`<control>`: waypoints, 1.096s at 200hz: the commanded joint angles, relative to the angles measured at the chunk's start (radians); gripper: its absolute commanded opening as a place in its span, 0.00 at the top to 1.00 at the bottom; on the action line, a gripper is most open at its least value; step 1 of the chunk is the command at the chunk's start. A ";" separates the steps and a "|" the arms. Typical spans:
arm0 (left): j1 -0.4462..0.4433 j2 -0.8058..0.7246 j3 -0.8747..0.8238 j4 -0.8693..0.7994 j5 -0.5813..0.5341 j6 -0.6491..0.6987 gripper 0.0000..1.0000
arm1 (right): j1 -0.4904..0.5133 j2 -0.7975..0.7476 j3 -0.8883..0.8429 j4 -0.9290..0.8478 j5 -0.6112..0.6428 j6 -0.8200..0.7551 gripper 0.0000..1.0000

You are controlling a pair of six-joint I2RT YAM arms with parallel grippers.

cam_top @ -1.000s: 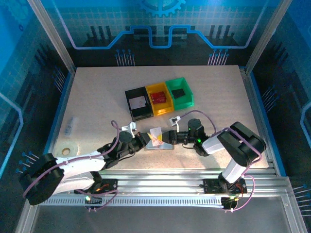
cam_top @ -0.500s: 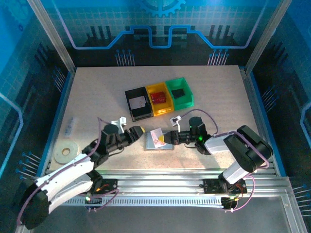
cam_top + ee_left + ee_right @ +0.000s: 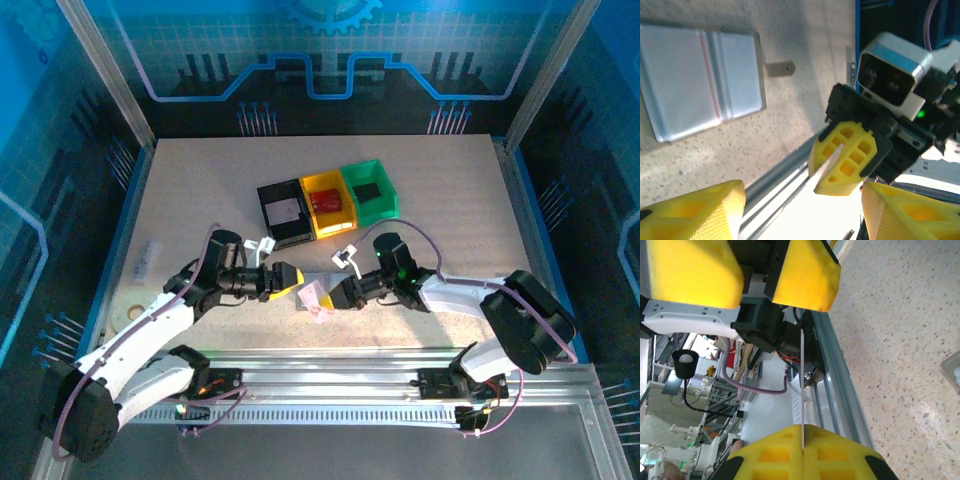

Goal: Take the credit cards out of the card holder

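Observation:
The card holder [image 3: 320, 279] lies flat on the table, a grey wallet whose pale sleeves [image 3: 700, 80] face up; one corner [image 3: 952, 370] shows at the edge of the right wrist view. My right gripper [image 3: 332, 294] is shut on a pinkish-white credit card [image 3: 314, 297], just in front of the holder. The card stands edge-on [image 3: 802, 375] out of the yellow fingertips [image 3: 765, 455]. My left gripper [image 3: 283, 280] is open and holds nothing, a short way left of the card. Its fingers [image 3: 690, 212] point at the right gripper [image 3: 845, 162].
Black [image 3: 283, 215], yellow [image 3: 328, 203] and green [image 3: 370, 190] bins stand in a row behind the grippers. A tape roll [image 3: 128, 312] and a small pale object [image 3: 145, 260] lie at the left. The metal rail [image 3: 330, 365] runs along the near edge.
My left gripper has opened and drawn back to the left, away from the holder. My right gripper has shifted nearer, taking the card off the holder.

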 commanded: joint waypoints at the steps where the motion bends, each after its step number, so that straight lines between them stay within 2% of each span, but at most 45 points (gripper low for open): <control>1: -0.027 -0.011 0.062 -0.122 0.085 0.069 0.38 | 0.012 0.009 0.004 -0.006 -0.080 -0.019 1.00; 34: -0.062 -0.011 0.083 -0.157 0.120 0.097 0.40 | 0.036 0.027 0.024 -0.002 -0.123 -0.029 1.00; 66: -0.123 -0.007 0.099 -0.178 0.151 0.126 0.44 | 0.051 0.053 0.004 0.165 -0.188 0.071 1.00; 97: -0.155 0.016 0.140 -0.265 0.191 0.191 0.45 | 0.055 0.091 -0.032 0.420 -0.238 0.228 1.00; 132: -0.157 0.027 0.124 -0.206 0.253 0.166 0.54 | 0.060 0.144 -0.032 0.474 -0.240 0.262 1.00; 146: -0.157 0.025 0.128 -0.211 0.262 0.167 0.56 | 0.057 0.140 -0.031 0.438 -0.229 0.239 1.00; 165: -0.158 0.027 0.136 -0.228 0.268 0.183 0.60 | 0.061 0.112 -0.013 0.294 -0.216 0.150 1.00; 197: -0.157 0.041 0.137 -0.226 0.278 0.192 0.72 | 0.074 0.061 0.018 0.108 -0.191 0.032 1.00; 219: -0.157 0.050 0.137 -0.226 0.279 0.195 0.77 | 0.087 0.049 0.026 0.049 -0.182 -0.009 1.00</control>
